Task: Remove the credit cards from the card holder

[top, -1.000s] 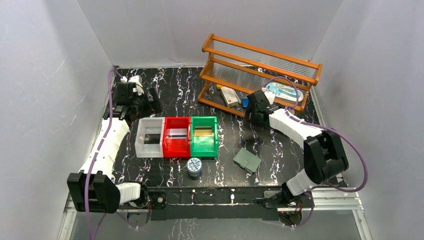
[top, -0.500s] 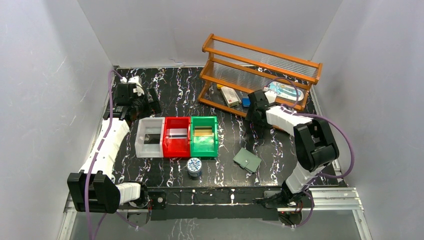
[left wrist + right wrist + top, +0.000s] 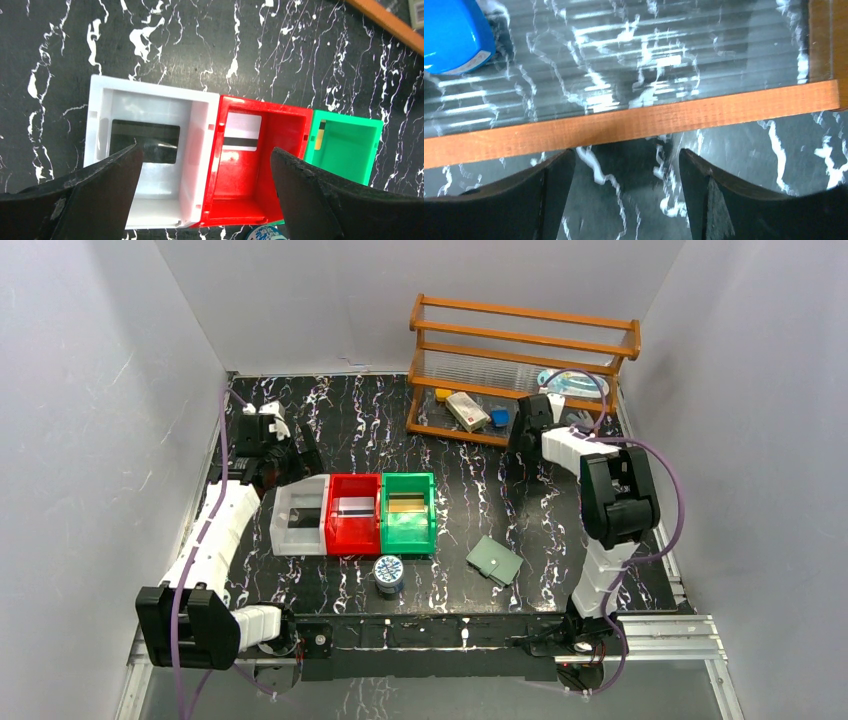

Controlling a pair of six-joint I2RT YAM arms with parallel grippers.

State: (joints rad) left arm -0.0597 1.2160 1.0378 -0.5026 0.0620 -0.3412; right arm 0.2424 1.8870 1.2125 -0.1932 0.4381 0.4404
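The card holder [image 3: 494, 560] lies closed and flat on the table at the front right, with no gripper near it. A black card [image 3: 305, 520] lies in the white bin [image 3: 283, 520], a pale striped card [image 3: 352, 507] in the red bin [image 3: 340, 535], and a gold card [image 3: 405, 504] in the green bin [image 3: 430, 525]. My left gripper [image 3: 297, 457] hovers open behind the white bin; its wrist view shows the black card [image 3: 145, 137], the striped card [image 3: 242, 131] and the gold card's edge [image 3: 319, 141]. My right gripper [image 3: 521, 443] is open and empty at the wooden rack's front rail [image 3: 634, 125].
The wooden rack [image 3: 520, 340] stands at the back right with small items on its lower shelf, including a blue one [image 3: 454, 35]. A round blue-and-white tin [image 3: 388, 571] sits in front of the red bin. White walls enclose the table on three sides.
The right arm has swung toward the back, and the rack has shifted back and squared up against the wall. The left gripper has moved slightly.
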